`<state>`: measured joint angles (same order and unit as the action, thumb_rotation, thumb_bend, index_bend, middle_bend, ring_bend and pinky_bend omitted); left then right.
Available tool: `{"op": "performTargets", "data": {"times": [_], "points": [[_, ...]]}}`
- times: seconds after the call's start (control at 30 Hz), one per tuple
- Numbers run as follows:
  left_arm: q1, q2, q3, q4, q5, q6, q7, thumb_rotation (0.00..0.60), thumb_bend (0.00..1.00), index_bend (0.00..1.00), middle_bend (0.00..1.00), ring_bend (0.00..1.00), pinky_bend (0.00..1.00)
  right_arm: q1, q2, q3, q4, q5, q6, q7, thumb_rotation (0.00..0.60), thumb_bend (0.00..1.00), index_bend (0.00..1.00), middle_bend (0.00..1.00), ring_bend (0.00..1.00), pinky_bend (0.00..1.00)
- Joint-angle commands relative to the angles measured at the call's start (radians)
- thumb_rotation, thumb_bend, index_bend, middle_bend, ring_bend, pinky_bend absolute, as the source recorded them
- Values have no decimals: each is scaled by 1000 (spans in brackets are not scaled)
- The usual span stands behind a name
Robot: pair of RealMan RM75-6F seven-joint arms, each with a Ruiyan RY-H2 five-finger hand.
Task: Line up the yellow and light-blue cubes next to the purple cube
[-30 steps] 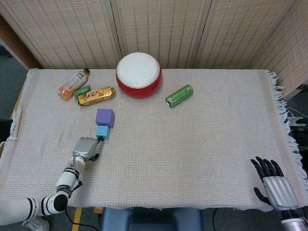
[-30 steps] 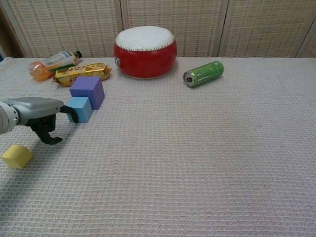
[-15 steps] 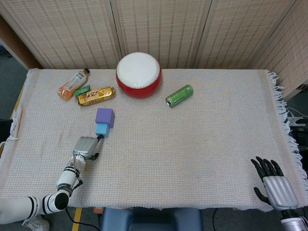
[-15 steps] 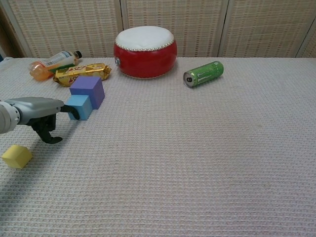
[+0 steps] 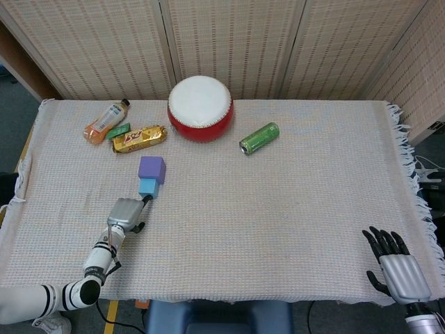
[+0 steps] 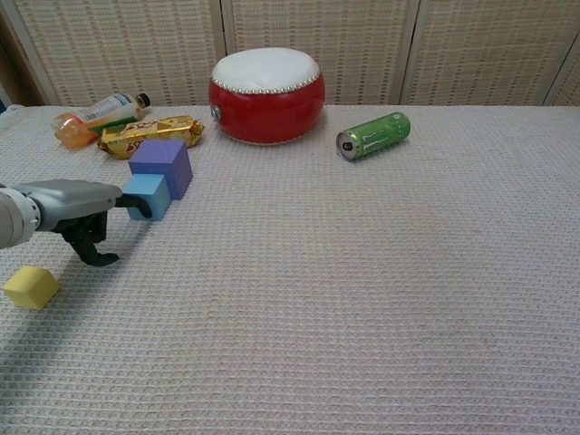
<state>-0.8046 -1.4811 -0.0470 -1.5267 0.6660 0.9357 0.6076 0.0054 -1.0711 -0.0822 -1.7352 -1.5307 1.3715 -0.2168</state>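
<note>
Left hand (image 6: pixel 77 201) against light-blue cube (image 6: pixel 147 196)

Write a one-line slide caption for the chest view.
Left hand touches light-blue cube beside purple cube; yellow cube waits apart.

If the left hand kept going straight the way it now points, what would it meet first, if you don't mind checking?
The light-blue cube: the left hand points at it, one fingertip at its near face. The purple cube sits just behind. Actual contact is hard to confirm.
</note>
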Motion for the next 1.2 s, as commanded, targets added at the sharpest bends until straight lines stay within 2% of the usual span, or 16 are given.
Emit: {"op": "performTargets", "data": {"times": [0.03, 0.27, 0.5, 0.6, 0.83, 1.2], "points": [[9, 16, 10, -40, 22, 27, 8, 600, 375, 168, 1000, 1000, 1000, -1, 0, -2, -1, -3, 1, -1, 600, 101, 0, 0, 0, 0], [36, 55, 34, -140, 61, 88, 22, 600, 374, 169, 1000, 1000, 1000, -3, 0, -7, -4, -16, 7, -4, 600, 101, 0, 0, 0, 0], [101, 149, 95, -318, 150, 179, 26, 600, 375, 180, 1000, 1000, 1000, -2, 0, -13, -5, -27, 4, -4, 600, 101, 0, 0, 0, 0], [128, 175, 129, -354, 181, 202, 34, 600, 375, 187, 1000, 1000, 1000, -1, -1, -16, -6, -32, 2, -6, 600, 101, 0, 0, 0, 0], [197, 180, 181, -314, 231, 271, 55, 600, 375, 209, 1000, 1000, 1000, -3, -1, -24, -9, -49, 5, -9, 600, 101, 0, 0, 0, 0], [244, 149, 180, -236, 243, 279, 77, 600, 372, 287, 1000, 1000, 1000, -8, 0, -28, -13, -63, 15, -11, 600, 101, 0, 0, 0, 0]]}}
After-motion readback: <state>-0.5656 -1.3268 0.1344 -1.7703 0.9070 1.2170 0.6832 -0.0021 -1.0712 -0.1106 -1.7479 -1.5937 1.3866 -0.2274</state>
